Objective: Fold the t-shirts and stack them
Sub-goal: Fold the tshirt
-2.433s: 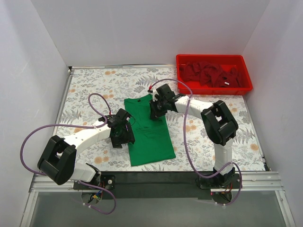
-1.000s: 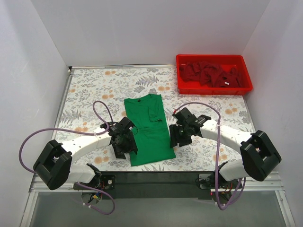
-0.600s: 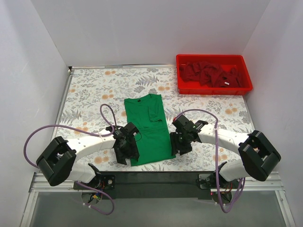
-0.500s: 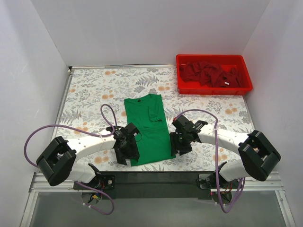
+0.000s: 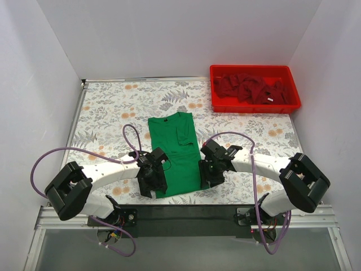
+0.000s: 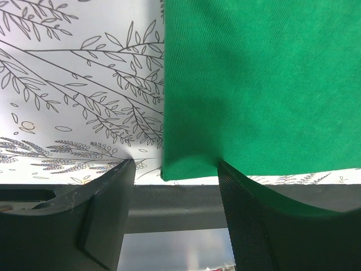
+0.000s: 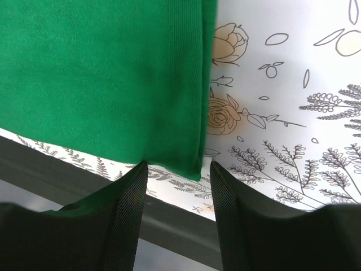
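The bright green t-shirt (image 5: 177, 152) lies flat on the floral table, folded into a long strip with its collar at the far end. My left gripper (image 5: 154, 184) is open at its near left corner; in the left wrist view the green shirt (image 6: 254, 84) has that corner between the spread fingers (image 6: 248, 214) of the left gripper (image 6: 175, 169). My right gripper (image 5: 206, 174) is open at the near right corner; in the right wrist view the green shirt (image 7: 101, 73) has its corner between the fingers (image 7: 127, 214) of the right gripper (image 7: 177, 169). Several dark red t-shirts (image 5: 251, 87) lie crumpled at the far right.
The dark red shirts sit in a red plastic bin (image 5: 255, 107) at the table's far right corner. A black strip (image 5: 186, 212) runs along the table's near edge just behind both grippers. White walls enclose the table on three sides.
The right gripper moved from the shirt's far right part down to its near right corner. The left gripper slid towards the near left corner. Both now straddle the hem corners.
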Robot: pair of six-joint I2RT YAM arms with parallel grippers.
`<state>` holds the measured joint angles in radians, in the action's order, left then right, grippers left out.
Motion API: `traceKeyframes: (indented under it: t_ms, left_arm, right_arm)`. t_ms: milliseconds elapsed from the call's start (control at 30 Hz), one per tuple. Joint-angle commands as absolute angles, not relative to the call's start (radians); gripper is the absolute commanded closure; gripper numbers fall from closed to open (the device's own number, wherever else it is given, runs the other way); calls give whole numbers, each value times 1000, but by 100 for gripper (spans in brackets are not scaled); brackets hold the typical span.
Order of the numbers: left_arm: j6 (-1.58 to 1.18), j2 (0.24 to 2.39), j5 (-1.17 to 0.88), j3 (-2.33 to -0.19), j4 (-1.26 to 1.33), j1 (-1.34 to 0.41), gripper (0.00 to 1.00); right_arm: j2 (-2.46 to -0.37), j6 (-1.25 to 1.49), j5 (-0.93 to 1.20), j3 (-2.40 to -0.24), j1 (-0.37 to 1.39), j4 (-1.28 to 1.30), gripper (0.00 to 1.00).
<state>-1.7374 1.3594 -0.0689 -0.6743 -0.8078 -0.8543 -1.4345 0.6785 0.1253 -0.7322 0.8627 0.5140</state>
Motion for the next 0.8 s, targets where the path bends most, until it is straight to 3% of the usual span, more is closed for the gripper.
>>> traceKeyframes:
  t_ms: [0,200,333,500,600,767]
  left_arm:
    - [-1753,1379,-51,-664,-793,-870,44]
    - [-1755,1391,-55,-650,-785,-885,48]
    - [-1749,1414,-57,-657,-778,-893,55]
    - [-1747,1417,-57,-661,-764,-893,75]
    - [-1735,1427,-54,-670,-770,-893,97]
    - [-1709,1395,-72,-690,-860,-893,100]
  right_arm:
    - [-1488,706,61,-706,890,506,53]
    - [-1516,709,45,-709,911,523,59]
    - [-1522,707,40,-713,916,532,69]
    - [-1505,695,14,-733,916,555,83]
    - [-1506,672,26,-744,914,568,95]
    - [-1473,624,79,-756,916,626,99]
